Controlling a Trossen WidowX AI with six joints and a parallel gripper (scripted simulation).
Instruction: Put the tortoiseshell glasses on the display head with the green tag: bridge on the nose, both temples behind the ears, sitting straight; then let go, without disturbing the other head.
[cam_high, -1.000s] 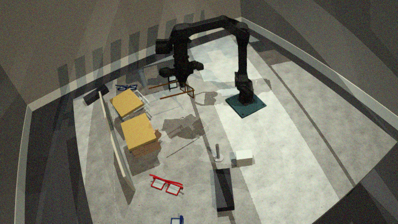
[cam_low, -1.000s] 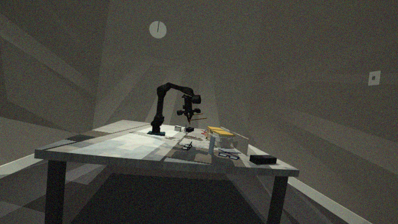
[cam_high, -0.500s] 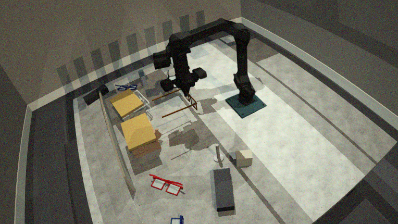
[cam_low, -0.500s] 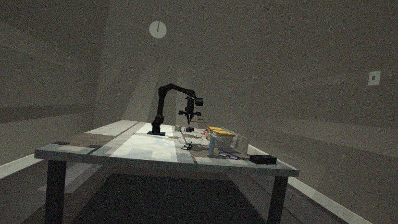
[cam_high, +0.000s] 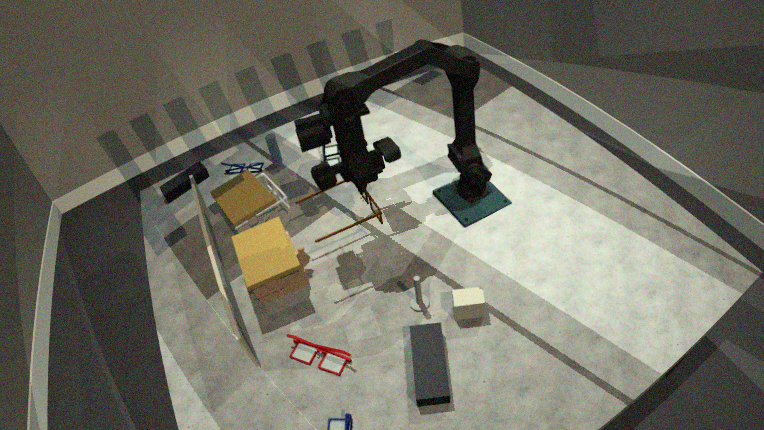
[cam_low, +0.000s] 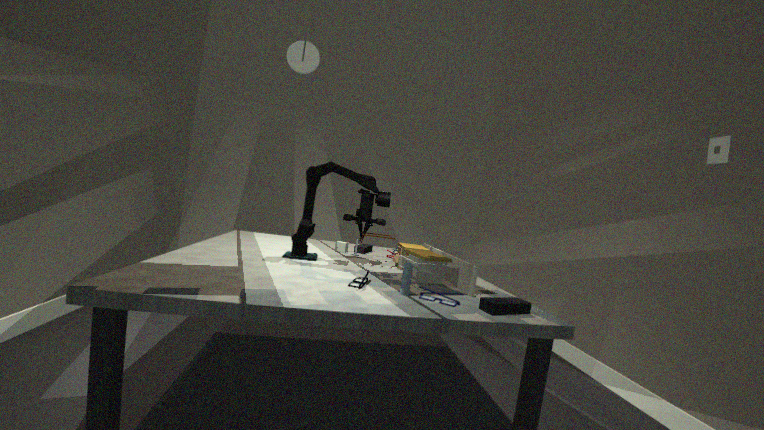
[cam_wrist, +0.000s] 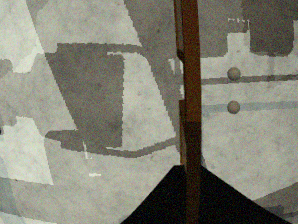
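The black six-joint arm (cam_high: 459, 101) rises from its teal square base plate (cam_high: 471, 202), bends over at the elbow and reaches horizontally toward the yellow-topped heads. Its wrist section points straight down, with the hand (cam_high: 364, 190) at the lower end, well above the grey mottled table (cam_high: 561, 267).

The hand is closed almost fully and grips the tortoiseshell glasses (cam_high: 368, 208), a thin brown-orange frame. The grip is at the front of the frame, near one upper edge; the exact contact point is too small to tell. In the top view the two temples extend away from the hand toward the heads, roughly parallel and nearly level. The lens front hangs just below the fingertips. In the wrist view one brown frame bar (cam_wrist: 188, 63) runs vertically through the picture and stays visible in front of the dark body of the hand (cam_wrist: 189, 223).

The glasses are in the air, clear of the table, near but apart from the two box-shaped display heads. The nearer yellow-topped head (cam_high: 265, 253) has a brown lower part; the farther yellow-topped head (cam_high: 243, 196) stands beside a white wire frame. No green tag can be made out on either head.

Red-framed glasses (cam_high: 319, 355) lie on the table, well apart from the hand. Blue-framed glasses (cam_high: 243, 167) lie behind the farther head.
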